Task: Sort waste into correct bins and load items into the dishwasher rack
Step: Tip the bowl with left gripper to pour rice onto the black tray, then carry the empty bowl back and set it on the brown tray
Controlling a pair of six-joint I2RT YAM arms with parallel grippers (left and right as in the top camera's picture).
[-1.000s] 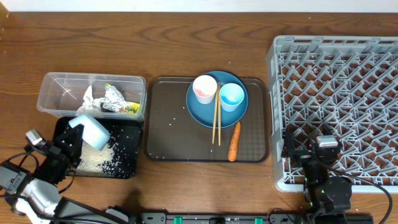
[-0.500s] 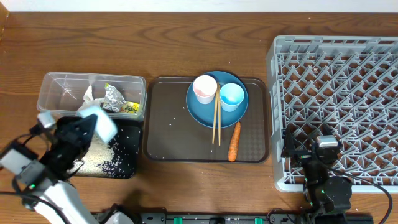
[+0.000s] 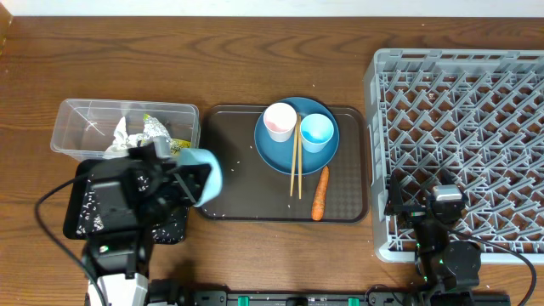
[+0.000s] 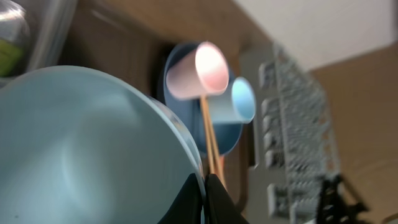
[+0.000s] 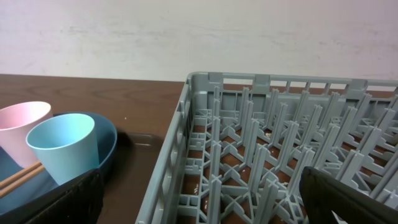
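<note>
Jaws: left gripper [image 4: 204,190] pinches bowl [image 4: 81,155] rim over serving-tray [image 3: 229,183] edge; right gripper [image 5: 202,208] spread.

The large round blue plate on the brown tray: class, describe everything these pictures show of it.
The large round blue plate, smooth-looking, lies flat and right way up in the upper right part of the brown rectangular serving tray. A pinkish-white cup and a light blue cup stand upright on it, side by side. Thin wooden chopsticks lie across it between the cups, their lower ends reaching past its rim onto the tray. An orange carrot lies just outside its lower right rim.
</note>
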